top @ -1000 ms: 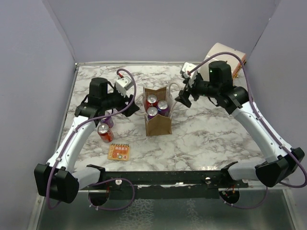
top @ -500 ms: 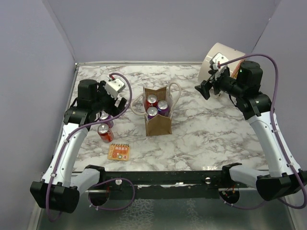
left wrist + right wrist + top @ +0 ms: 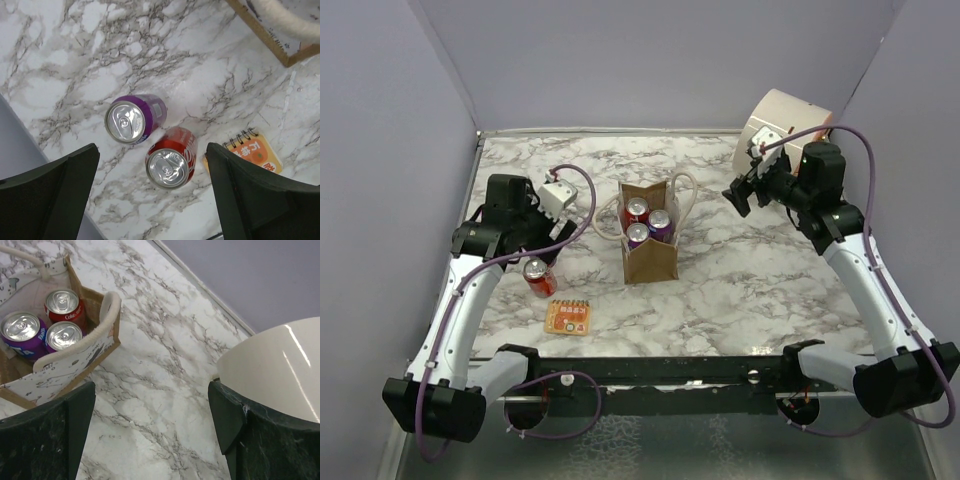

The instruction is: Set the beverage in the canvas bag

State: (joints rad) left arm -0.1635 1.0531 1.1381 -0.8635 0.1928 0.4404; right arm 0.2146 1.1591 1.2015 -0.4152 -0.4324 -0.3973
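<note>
Both wide, empty | left tool [image 3: 151, 150] above red can [image 3: 169, 164], purple can [image 3: 131, 120] | right tool [image 3: 151, 387] seemingly clear of canvas bag [image 3: 75, 360]

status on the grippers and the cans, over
Left gripper open above purple can and red can, both outside the bag. Right gripper open, empty. Bag upright, three cans inside. Notepad beside red can.

Arms raised, left end effector [image 3: 151, 160] spread wide, right end effector [image 3: 151, 395] likewise, both empty
</note>
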